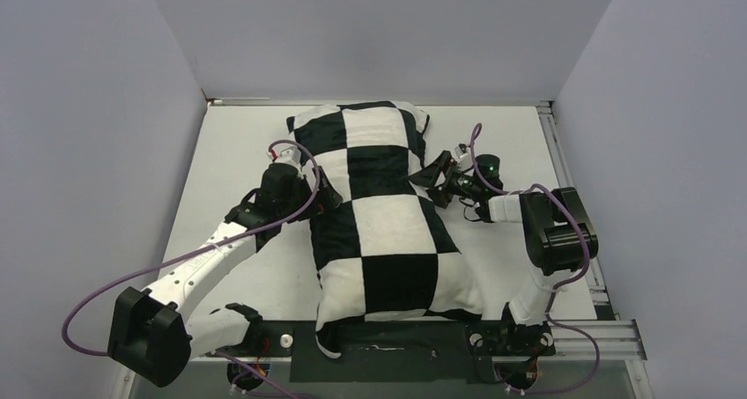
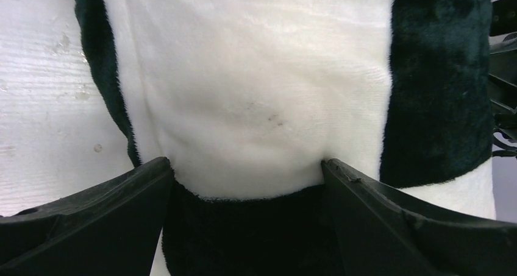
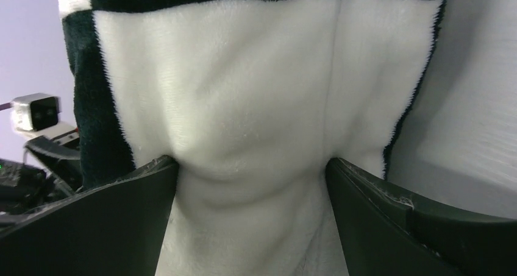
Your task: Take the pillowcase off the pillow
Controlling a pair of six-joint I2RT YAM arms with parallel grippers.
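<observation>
Honestly, with the checkered pillowcase mid-table still fully covering the pillow and between the fingers of the left gripper and right gripper, stuffing could easily get grabbed too, so nothing gets slid off.

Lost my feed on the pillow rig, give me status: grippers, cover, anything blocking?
Left gripper and right gripper each open around the plush black-and-white checkered pillowcase from opposite sides. Pillowcase not yet off; pillow hidden. Nothing in the way.
</observation>
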